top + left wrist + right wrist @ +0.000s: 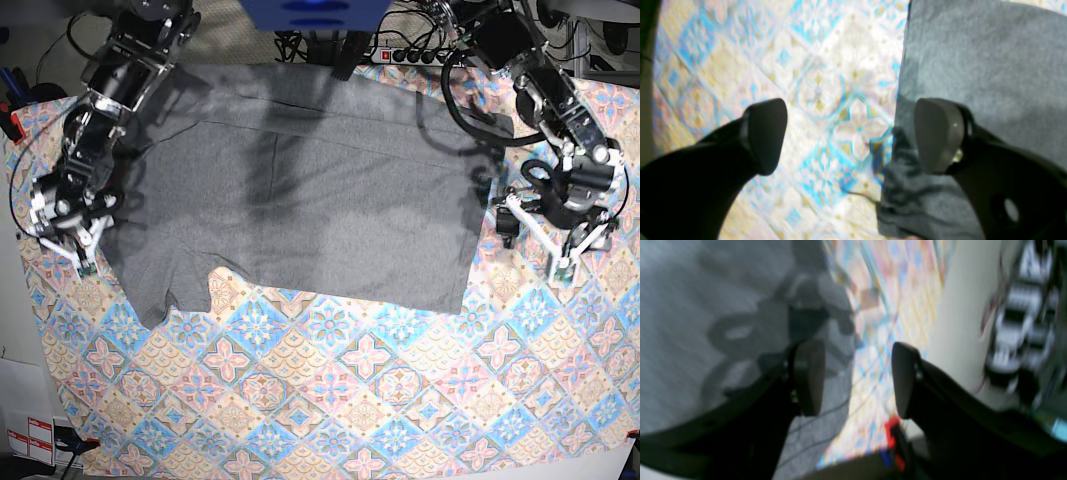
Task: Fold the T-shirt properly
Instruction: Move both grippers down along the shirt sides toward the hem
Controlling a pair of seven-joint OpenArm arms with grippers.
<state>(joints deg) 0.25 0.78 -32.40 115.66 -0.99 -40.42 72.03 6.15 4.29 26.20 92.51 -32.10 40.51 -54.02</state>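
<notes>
The table (330, 420) wears a pastel tile-pattern tablecloth (400, 390), and the grey T-shirt (310, 190) lies spread across the cloth's far half.

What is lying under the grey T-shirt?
The T-shirt lies spread on the tile-patterned tablecloth, which shows around its lower edge and both sides. Whatever is beneath the shirt's middle is covered.

Two black-and-silver jointed arms with looping black cables; left gripper (850, 136) and right gripper (857, 378) carry rounded matte-black finger pads (766, 133).
</notes>
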